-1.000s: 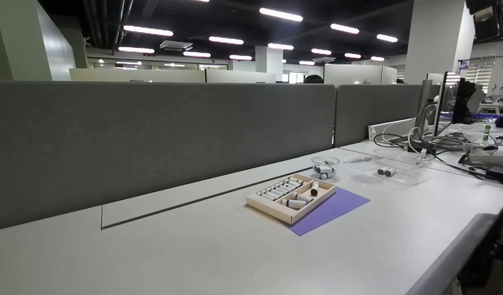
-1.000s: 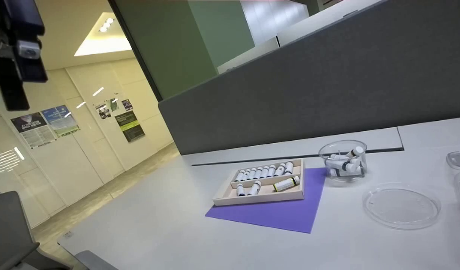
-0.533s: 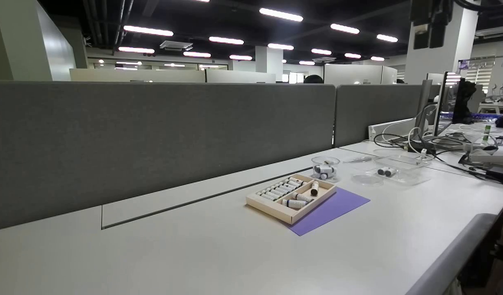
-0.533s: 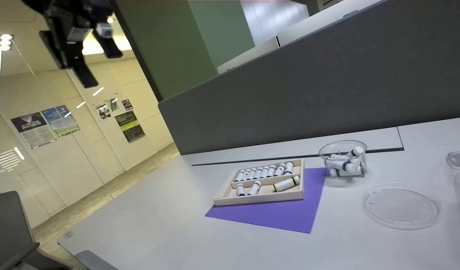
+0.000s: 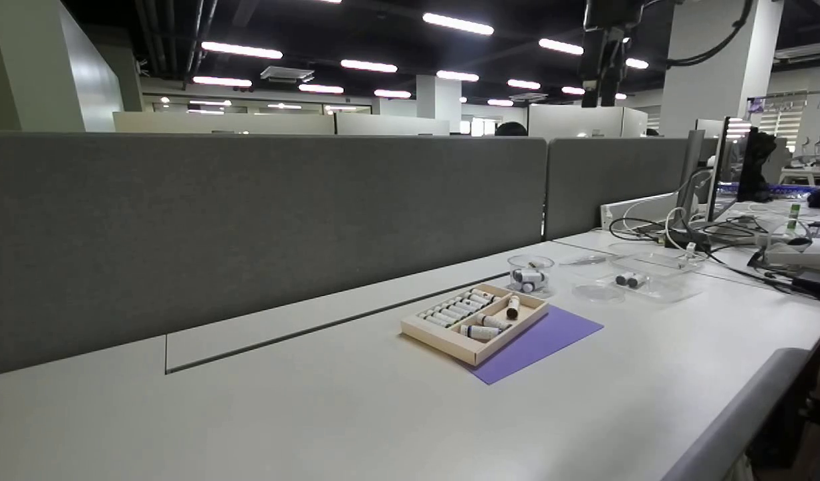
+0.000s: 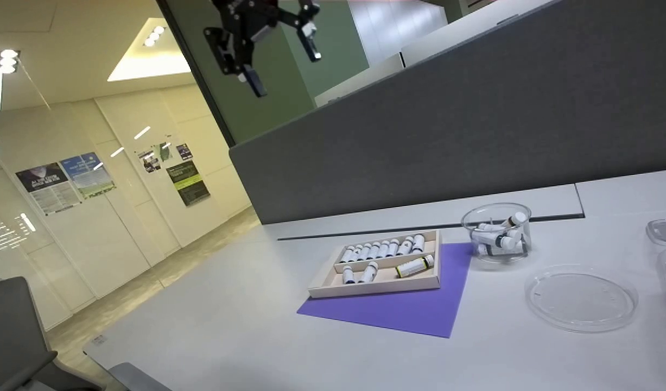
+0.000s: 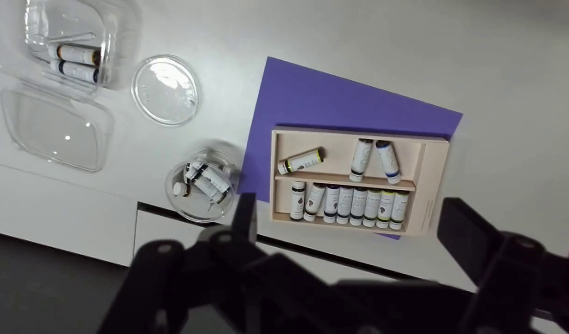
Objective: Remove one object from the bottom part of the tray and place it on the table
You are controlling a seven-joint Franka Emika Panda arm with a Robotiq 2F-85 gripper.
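The light tan tray (image 5: 440, 341) lies on a purple sheet on the white table (image 5: 249, 414); the tray also shows in an exterior view (image 6: 376, 291) and the wrist view (image 7: 430, 185). One compartment holds a tight row of several white vials (image 7: 358, 204). The other holds three loose vials: a yellow-banded one (image 7: 303, 161), a black-banded one (image 7: 361, 160) and a blue-banded one (image 7: 388, 161). My gripper (image 6: 287, 75) is high above the table, apart from the tray, fingers spread with nothing between them. It shows in the wrist view (image 7: 347, 204) and an exterior view (image 5: 600, 100).
The purple sheet (image 6: 387, 315) is under the tray. A clear cup with vials (image 6: 498, 233) stands close beside it. A clear round lid (image 6: 582, 298) and a clear box with two vials (image 7: 75, 60) lie farther off. A grey partition (image 6: 474, 125) runs along the table's back.
My gripper has moved in from the edge of both exterior views, leftward in one and rightward in the other, towards the tray's side. Its fingers appear more clearly spread. The tray and vials have not moved.
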